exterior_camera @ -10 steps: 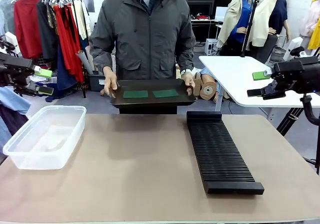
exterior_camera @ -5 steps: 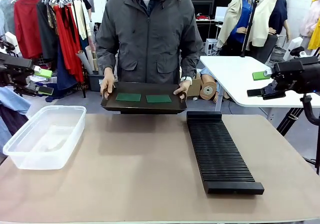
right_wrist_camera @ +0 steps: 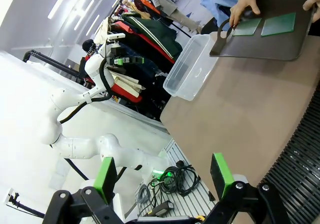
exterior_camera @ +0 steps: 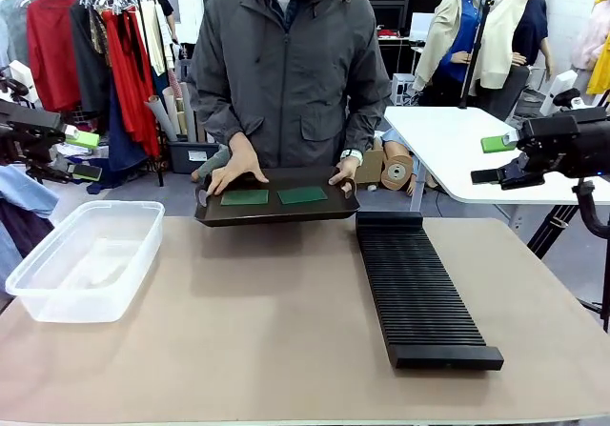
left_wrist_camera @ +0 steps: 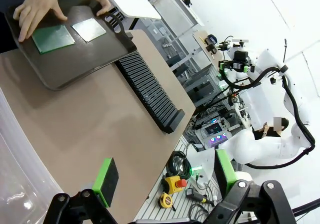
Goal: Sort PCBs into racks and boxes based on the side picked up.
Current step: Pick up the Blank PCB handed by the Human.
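Observation:
Two green PCBs [exterior_camera: 245, 197] [exterior_camera: 303, 195] lie side by side on a shallow black tray [exterior_camera: 276, 214] that a person holds at the table's far edge. One hand rests by the left PCB, the other grips the tray's right handle. The black slotted rack [exterior_camera: 419, 288] lies lengthwise right of centre. The clear box [exterior_camera: 86, 259] stands at the left. My left gripper [exterior_camera: 81, 155] hovers open beyond the table's left side, and my right gripper [exterior_camera: 493, 159] hovers open off to the right. Both are far from the tray. In the left wrist view the pads [left_wrist_camera: 106, 181] stand wide apart with nothing between them.
A white side table [exterior_camera: 457, 150] stands behind my right gripper, and a clothes rail [exterior_camera: 95, 45] stands at the back left. Bare tan tabletop [exterior_camera: 267, 321] stretches between box and rack.
The person has brought the tray down to the table's far edge and shifted it left. One hand left the tray's handle and now lies over the left PCB. Neither arm moved.

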Tool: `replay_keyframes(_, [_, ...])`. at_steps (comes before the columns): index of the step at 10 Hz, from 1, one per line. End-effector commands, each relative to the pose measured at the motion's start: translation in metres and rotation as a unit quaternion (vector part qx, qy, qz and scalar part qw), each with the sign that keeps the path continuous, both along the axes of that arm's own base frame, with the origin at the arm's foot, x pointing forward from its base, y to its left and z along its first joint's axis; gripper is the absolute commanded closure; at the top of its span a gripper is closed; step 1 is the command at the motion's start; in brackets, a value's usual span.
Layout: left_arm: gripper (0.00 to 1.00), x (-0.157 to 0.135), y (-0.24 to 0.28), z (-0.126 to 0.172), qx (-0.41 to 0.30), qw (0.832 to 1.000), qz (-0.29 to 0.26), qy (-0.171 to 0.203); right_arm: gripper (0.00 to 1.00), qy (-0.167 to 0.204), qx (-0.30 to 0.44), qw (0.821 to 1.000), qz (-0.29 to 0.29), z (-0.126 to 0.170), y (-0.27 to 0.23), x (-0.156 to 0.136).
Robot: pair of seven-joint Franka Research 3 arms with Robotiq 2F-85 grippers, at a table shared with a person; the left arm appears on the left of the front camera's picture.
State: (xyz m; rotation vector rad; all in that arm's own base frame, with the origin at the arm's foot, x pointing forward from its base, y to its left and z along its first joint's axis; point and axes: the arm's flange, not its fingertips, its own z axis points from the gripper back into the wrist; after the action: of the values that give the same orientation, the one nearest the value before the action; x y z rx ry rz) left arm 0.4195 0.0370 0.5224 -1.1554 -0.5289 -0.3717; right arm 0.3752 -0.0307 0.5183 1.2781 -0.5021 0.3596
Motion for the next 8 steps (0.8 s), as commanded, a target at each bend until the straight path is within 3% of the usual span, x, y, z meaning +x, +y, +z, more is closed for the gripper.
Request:
replay_keyframes(1, [0.0, -0.0016, 0.0008, 0.002, -0.006, 1.0, -0.002, 0.006, 0.0, -0.003, 0.004, 1.0, 0.002, 0.0008, -0.0003, -0.0002])
replay_keyframes(8, [0.0, -0.0016, 0.0008, 0.002, -0.006, 1.0, -0.002, 0.006, 0.0, -0.003, 0.004, 1.0, 0.002, 0.0008, -0.0003, -0.0002])
